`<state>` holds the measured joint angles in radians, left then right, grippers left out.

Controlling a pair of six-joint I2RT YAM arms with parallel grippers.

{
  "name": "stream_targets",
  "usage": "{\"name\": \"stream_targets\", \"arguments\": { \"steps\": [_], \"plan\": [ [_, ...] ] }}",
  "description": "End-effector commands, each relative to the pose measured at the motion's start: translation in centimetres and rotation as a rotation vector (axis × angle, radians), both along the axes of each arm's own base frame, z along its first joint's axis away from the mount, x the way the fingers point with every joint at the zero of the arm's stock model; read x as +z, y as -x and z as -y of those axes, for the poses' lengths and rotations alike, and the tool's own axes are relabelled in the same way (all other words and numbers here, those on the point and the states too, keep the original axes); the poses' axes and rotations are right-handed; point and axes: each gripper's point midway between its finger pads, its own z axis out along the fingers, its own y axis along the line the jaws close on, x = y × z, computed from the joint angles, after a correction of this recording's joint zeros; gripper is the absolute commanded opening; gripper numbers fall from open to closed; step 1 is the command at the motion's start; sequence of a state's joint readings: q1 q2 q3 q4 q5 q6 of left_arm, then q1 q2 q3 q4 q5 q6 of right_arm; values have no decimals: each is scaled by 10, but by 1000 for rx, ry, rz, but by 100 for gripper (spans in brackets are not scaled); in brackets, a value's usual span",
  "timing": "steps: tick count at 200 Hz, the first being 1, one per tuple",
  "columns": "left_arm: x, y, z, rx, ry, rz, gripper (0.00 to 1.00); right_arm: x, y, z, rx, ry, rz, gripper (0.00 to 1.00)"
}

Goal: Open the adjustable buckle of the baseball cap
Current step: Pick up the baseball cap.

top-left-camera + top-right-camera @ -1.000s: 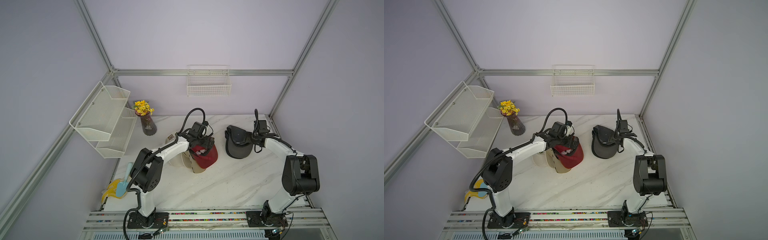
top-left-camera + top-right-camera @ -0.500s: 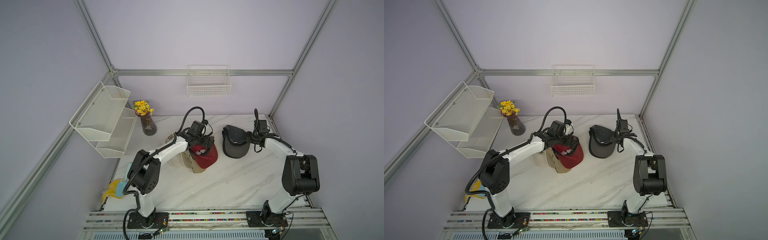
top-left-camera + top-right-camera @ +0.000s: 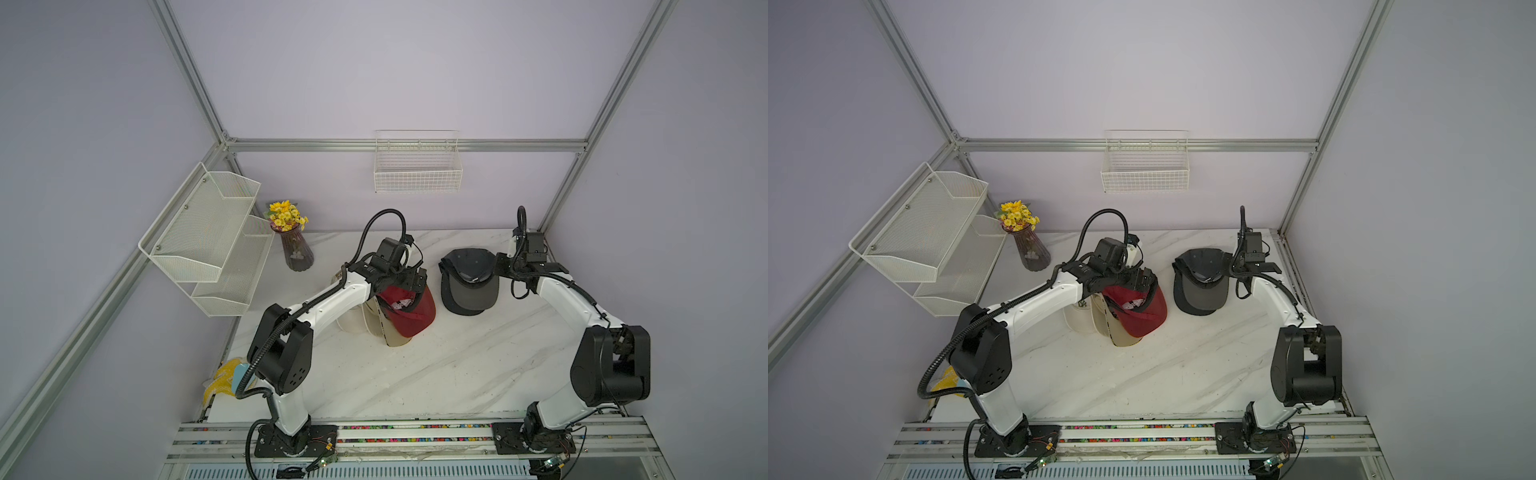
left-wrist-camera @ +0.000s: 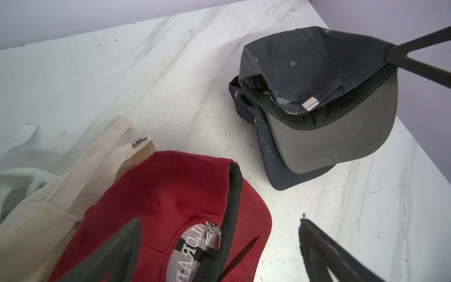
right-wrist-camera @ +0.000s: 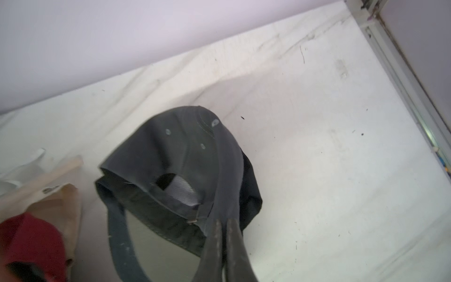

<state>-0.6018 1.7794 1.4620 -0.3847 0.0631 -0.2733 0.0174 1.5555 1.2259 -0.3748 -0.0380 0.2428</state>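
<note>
A grey baseball cap [image 3: 469, 266] [image 4: 317, 61] lies on a dark navy cap [image 4: 288, 175] at the back right of the table. Its silver buckle [image 4: 311, 102] [image 5: 192, 221] sits on the back strap. My right gripper [image 3: 498, 266] [image 5: 223, 221] is shut on the grey cap's fabric edge, right beside the strap. A red cap [image 3: 409, 309] [image 4: 170, 195] lies mid-table, and its silver buckle [image 4: 213, 235] hangs at the back opening. My left gripper [image 3: 415, 282] [image 4: 219, 219] hovers open over the red cap, with that buckle between its fingers.
A beige cap [image 4: 61, 195] and a white cap [image 4: 14, 175] lie under the red one. A flower vase [image 3: 297, 249] stands at the back left beside a white mesh shelf [image 3: 208, 232]. A wire basket [image 3: 417, 166] hangs on the back wall.
My right gripper has closed on the grey cap's edge, and the cap has shifted slightly left and tilted up. The left arm has hardly moved.
</note>
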Motion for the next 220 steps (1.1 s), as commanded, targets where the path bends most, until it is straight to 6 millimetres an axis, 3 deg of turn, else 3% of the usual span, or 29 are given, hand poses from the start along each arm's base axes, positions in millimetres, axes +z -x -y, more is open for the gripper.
{"name": "stream_targets", "arguments": {
  "steps": [1,87,90,98,146,176,220],
  "plan": [
    [36,-2,-7,12,33,80,100,43,2,-12,33,-69,90,0],
    [76,9,-1,-36,152,171,100,112,20,-42,129,-239,239,0],
    [77,10,0,-40,159,176,100,125,25,-43,135,-245,267,0],
    [83,12,2,-50,178,193,100,134,29,-47,147,-260,285,0],
    [119,37,39,-119,37,409,100,183,46,-74,214,-319,370,0],
    [153,49,55,-118,35,514,100,202,58,-94,253,-337,399,0],
    [193,60,67,-85,46,668,100,211,68,-119,298,-345,408,0]
  ]
}}
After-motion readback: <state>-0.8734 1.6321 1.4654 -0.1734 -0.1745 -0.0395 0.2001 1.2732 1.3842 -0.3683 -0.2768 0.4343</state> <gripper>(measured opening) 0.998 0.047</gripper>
